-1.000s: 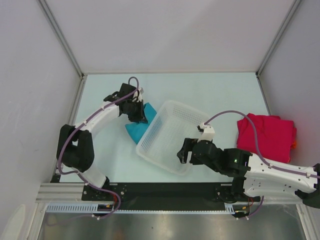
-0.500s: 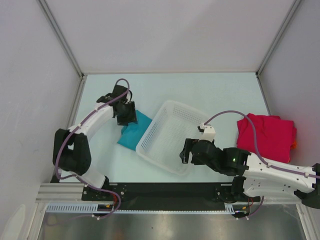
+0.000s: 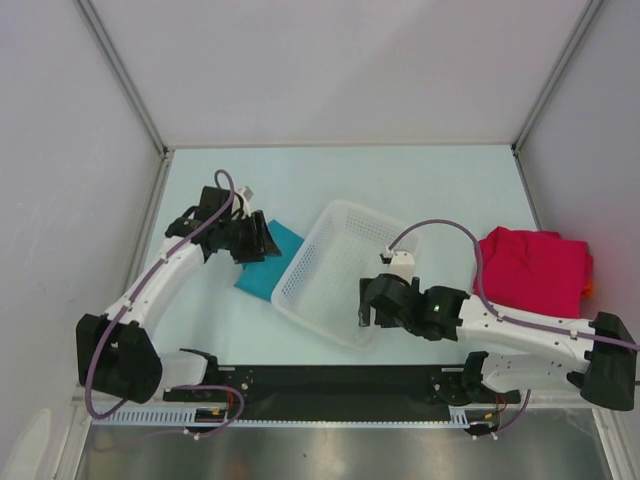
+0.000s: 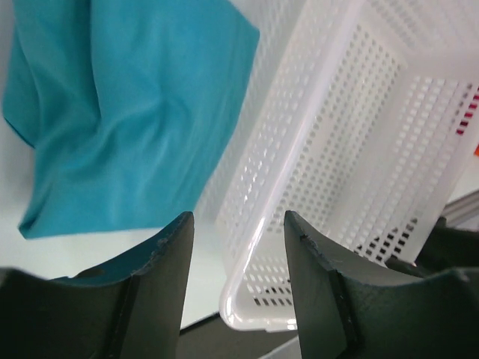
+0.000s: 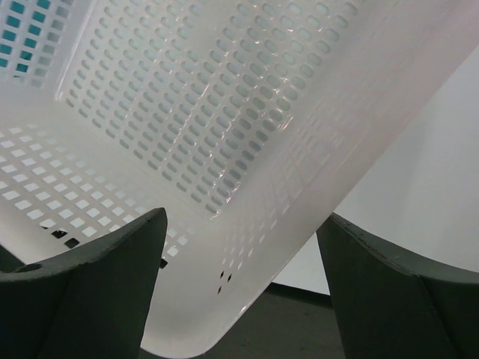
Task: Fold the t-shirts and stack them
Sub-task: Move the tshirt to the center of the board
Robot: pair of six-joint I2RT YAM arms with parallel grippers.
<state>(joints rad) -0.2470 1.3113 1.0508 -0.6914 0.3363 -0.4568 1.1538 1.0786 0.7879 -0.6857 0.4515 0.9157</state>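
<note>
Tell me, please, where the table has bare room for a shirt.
Bare: the far table strip beyond the white plastic mesh basket, and the near-left corner before the teal cloth t-shirt. Crowded: basket against that shirt mid-table; crimson-pink t-shirt at the right edge.

I see a pale mint tabletop point(image 3: 420, 185). Left of centre on it lies a loosely folded teal cloth t-shirt point(image 3: 268, 265), touching the left wall of a white plastic mesh basket point(image 3: 300, 265). Well apart, by the right wall, rests a folded crimson-pink t-shirt point(image 3: 535, 270), with an orange cloth edge point(image 3: 588, 290) showing at its side.
</note>
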